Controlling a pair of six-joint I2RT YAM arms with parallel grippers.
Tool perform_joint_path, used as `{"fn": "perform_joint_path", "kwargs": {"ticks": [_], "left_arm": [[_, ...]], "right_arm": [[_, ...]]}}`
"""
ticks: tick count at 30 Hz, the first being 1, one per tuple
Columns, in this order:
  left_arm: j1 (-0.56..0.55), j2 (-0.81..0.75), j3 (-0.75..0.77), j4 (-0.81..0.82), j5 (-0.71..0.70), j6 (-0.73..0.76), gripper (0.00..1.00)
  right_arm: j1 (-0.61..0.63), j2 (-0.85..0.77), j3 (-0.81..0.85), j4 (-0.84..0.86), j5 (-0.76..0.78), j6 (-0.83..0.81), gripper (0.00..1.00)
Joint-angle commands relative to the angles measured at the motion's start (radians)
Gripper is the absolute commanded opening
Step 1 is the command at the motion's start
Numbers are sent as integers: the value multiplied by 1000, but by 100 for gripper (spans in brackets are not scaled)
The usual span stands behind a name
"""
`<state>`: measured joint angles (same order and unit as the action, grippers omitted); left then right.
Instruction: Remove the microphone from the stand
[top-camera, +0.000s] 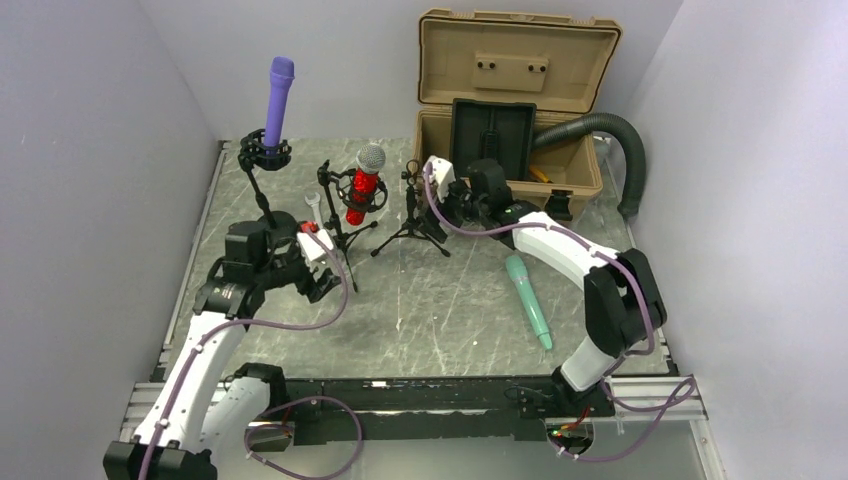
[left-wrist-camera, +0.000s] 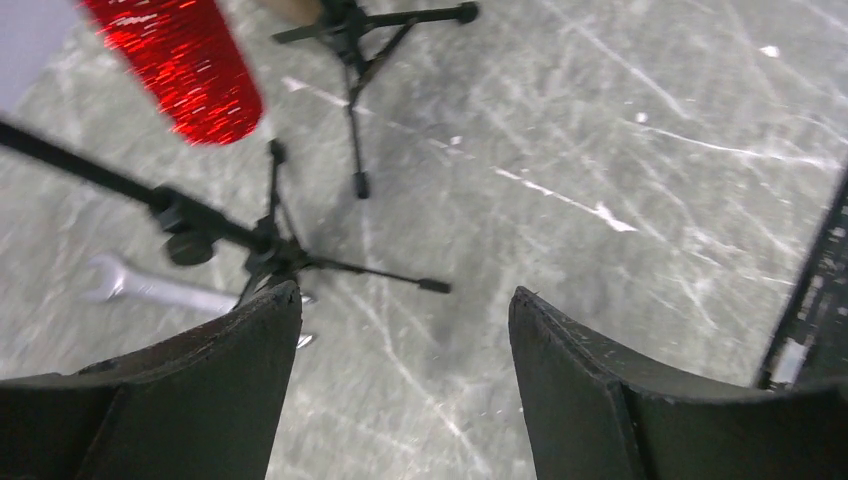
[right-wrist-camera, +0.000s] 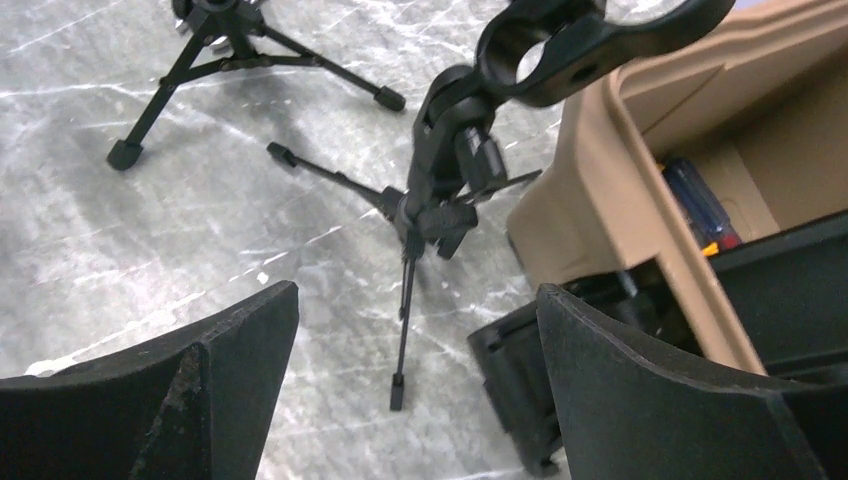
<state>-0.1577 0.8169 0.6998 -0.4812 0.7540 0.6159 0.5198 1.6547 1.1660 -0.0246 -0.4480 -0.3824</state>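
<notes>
Top external view: I have three stands in a row at the back of the table (top-camera: 440, 310). The left stand (top-camera: 262, 180) carries a purple mic (top-camera: 279, 100), upright in its clip. The middle stand (top-camera: 335, 215) carries a red mic (top-camera: 365, 185) with a silver head, also seated in its clip. The right stand (top-camera: 412, 215) is bare. A teal mic (top-camera: 527, 298) lies flat on the table, well apart from all three stands and just inside my right arm's elbow.

My right gripper (top-camera: 445, 200) sits just beside the bare stand, between it and the open tan case (top-camera: 520, 60). On the right wrist view its fingers (right-wrist-camera: 230, 350) are spread wide, released, with nothing clamped. The stand's tripod (right-wrist-camera: 430, 200) and empty clip (right-wrist-camera: 560, 40) stand beyond them, and I see only one thin leg in the gap. The case wall (right-wrist-camera: 600, 180) is close on the right.

My left gripper (top-camera: 325, 283) is raised near the middle stand. On the left wrist view its fingers (left-wrist-camera: 230, 370) are also apart and hold nothing. The red mic's body (left-wrist-camera: 180, 60) shows blurred at the upper left, above that stand's black boom (left-wrist-camera: 200, 225). A wrench (left-wrist-camera: 150, 288) lies on the table by the tripod legs.

A grey hose (top-camera: 620, 150) curls out of the case on the right.
</notes>
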Motion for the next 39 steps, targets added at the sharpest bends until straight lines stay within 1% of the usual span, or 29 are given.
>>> {"fn": "perform_joint_path", "kwargs": {"ticks": [1, 6, 11, 13, 17, 20, 25, 28, 32, 39], "left_arm": [[93, -44, 37, 25, -52, -27, 78], [175, -29, 70, 132, -84, -91, 76], [205, 46, 71, 352, -134, -209, 75], [210, 86, 78, 428, -108, -242, 74], [210, 185, 108, 547, -12, -296, 71], [209, 269, 152, 580, 9, -319, 67], [210, 326, 167, 651, 55, -332, 68], [209, 354, 169, 703, 77, -371, 68], [210, 400, 185, 768, 91, -422, 64], [208, 459, 189, 843, 178, -461, 55]], "right_arm": [[-3, -103, -50, -50, -1, -2, 91], [-3, -202, -108, -66, -17, -1, 90], [-3, -260, -124, -103, -39, 0, 89], [-4, -279, -127, -120, -54, -6, 89], [-3, -309, -142, -137, -76, -22, 88], [-3, -325, -142, -156, -78, -28, 88], [-3, -346, -143, -182, -69, -39, 87], [-3, -353, -147, -185, -63, -45, 87], [-3, -348, -141, -187, -69, -37, 86], [-3, -358, -126, -207, -73, -37, 86]]}}
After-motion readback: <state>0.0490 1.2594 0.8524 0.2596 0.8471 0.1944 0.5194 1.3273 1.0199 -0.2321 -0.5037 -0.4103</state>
